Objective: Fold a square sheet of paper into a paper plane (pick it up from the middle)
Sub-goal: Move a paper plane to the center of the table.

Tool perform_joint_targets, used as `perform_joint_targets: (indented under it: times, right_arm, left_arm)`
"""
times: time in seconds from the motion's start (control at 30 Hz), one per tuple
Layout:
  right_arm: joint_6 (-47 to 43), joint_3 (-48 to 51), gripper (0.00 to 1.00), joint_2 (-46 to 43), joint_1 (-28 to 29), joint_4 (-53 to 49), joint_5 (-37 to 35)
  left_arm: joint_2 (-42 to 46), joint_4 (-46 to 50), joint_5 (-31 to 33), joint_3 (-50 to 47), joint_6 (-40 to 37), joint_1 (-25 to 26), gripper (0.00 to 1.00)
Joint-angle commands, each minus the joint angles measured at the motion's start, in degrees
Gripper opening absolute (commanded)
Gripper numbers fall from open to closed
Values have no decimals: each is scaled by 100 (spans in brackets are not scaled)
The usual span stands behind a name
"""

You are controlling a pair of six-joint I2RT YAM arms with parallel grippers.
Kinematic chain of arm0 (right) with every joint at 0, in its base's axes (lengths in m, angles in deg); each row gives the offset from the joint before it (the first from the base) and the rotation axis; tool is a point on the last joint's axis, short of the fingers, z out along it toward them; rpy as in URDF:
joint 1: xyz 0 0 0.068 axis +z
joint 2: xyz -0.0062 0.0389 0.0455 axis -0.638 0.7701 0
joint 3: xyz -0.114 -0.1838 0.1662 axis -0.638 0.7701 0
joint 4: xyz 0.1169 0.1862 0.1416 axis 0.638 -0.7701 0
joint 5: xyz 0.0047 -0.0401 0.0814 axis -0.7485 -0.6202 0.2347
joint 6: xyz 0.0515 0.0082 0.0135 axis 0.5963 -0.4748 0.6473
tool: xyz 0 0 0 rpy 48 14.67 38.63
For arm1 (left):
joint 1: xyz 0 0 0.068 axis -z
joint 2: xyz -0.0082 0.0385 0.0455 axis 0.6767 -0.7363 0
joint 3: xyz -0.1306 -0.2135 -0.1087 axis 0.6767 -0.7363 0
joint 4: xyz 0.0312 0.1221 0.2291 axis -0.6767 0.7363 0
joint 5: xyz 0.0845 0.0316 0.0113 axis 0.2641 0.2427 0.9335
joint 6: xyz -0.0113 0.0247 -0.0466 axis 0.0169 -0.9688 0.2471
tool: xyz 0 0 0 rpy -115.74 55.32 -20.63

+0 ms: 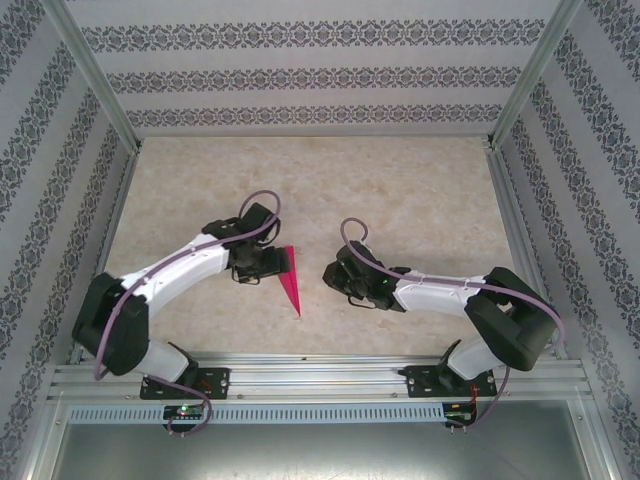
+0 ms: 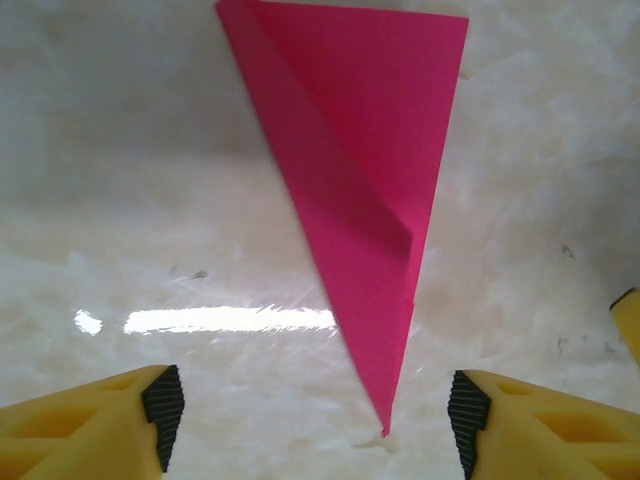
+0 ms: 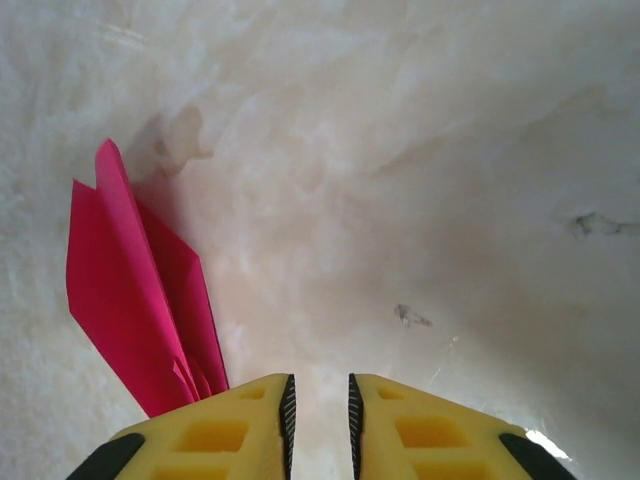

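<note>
The marbled table (image 1: 400,190) carried the paper plane (image 1: 291,282), a slim magenta dart. Its long axis ran from a wide tail to a nose aimed at the arms' bases. Just left of the plane sat the left gripper (image 2: 312,425), jaws wide and empty, with the plane's sharp tip reaching in between its fingers. Right of the plane, a little apart, the right gripper (image 3: 318,420) had its jaws parted by a slit, holding nothing. The left arm looked nearer.

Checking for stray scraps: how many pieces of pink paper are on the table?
1: the paper plane, on the table between the left gripper and the right gripper. The arms might hide more.
</note>
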Motion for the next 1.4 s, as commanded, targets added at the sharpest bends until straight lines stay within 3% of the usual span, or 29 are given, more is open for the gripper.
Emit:
perform_joint_targets:
  times: [0.0,0.1,0.23,0.57,0.8,0.9,1.13,1.37]
  right_arm:
    - [-245,-19,25,59,14,358,303]
    - [-234,-37,28,297,30,790,615]
    - [-343,-252,32,649,108,1130,990]
    - [-704,-994,36,1464,327,887,1423]
    - [-1051,-1312,39,1630,347,515,1608]
    - [-1180,-1381,41,1588,349,164,1341]
    - [-1460,-1736,42,1862,289,69,1735]
    - [-1429,-1719,43,1915,311,103,1695]
  left_arm:
    - [-485,210,261,348,276,155,78]
    - [-959,146,182,631,281,156,78]
    - [-1301,550,600,932,230,115,72]
    - [-678,-228,-56,-224,121,-658,44]
    - [-679,-284,-113,-267,11,-699,44]
    - [-664,-256,-41,-277,0,-708,42]
    - [-545,-328,-30,-367,17,-712,41]
    - [-547,-318,-36,-360,-13,-709,41]
